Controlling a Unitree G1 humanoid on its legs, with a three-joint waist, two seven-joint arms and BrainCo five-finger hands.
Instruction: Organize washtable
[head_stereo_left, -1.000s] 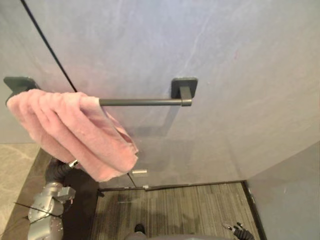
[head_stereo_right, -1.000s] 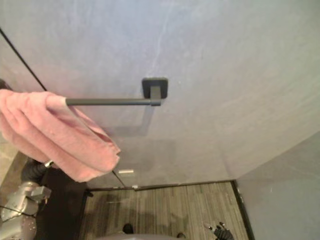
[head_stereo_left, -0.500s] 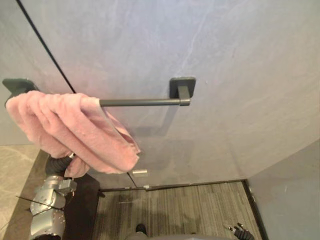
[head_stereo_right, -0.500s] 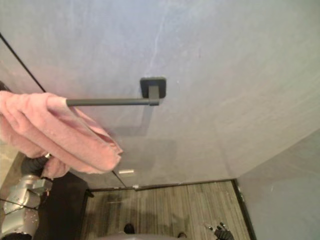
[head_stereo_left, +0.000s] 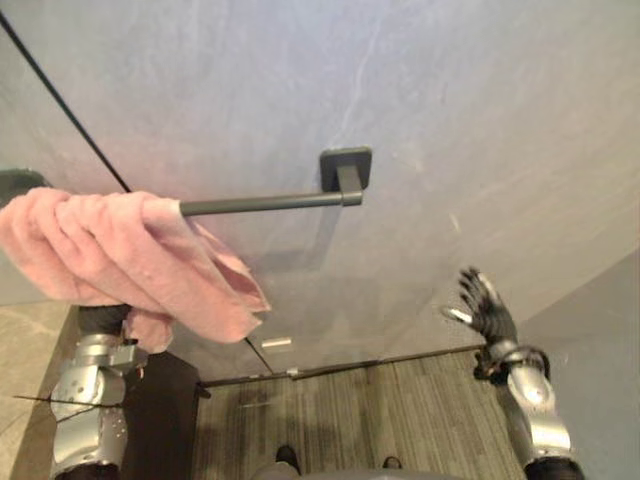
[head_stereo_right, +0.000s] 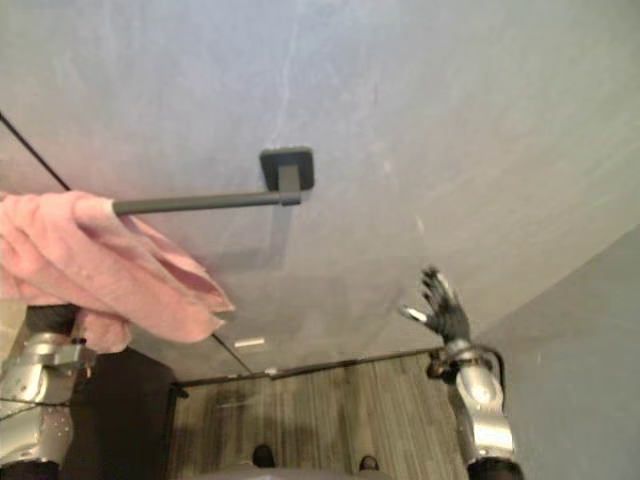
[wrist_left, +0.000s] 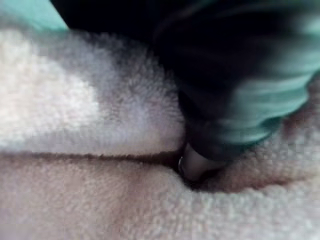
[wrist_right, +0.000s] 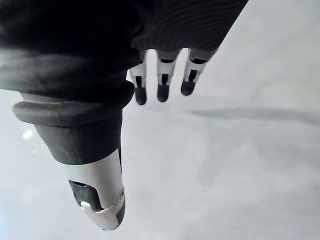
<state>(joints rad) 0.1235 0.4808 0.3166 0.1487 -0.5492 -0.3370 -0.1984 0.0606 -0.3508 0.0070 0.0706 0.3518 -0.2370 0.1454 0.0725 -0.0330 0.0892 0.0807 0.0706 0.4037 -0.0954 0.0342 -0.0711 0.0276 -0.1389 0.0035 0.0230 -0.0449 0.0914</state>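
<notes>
A pink towel (head_stereo_left: 130, 260) hangs bunched over the left end of a dark towel bar (head_stereo_left: 265, 203) on the grey wall. My left arm reaches up under it, and the wrist cover (head_stereo_left: 100, 320) ends at the cloth's lower edge. In the left wrist view my left hand (wrist_left: 240, 90) is pressed into the towel (wrist_left: 75, 110), with a finger (wrist_left: 195, 165) buried in a fold, so the hand is shut on the cloth. My right hand (head_stereo_left: 487, 308) is raised at the right, open with straight spread fingers (wrist_right: 160, 90), close to the bare wall and well right of the bar's bracket (head_stereo_left: 346, 170).
The grey wall (head_stereo_left: 450, 120) has a thin black seam running down behind the towel. A small silver fitting (head_stereo_left: 277, 342) sits low on the wall. Below lie striped flooring (head_stereo_left: 350, 410) and a dark surface (head_stereo_left: 165, 410) at the lower left.
My right hand has come up into view at the right. My left hand has closed on the towel's lower edge. The whole picture has shifted a little as the camera moved.
</notes>
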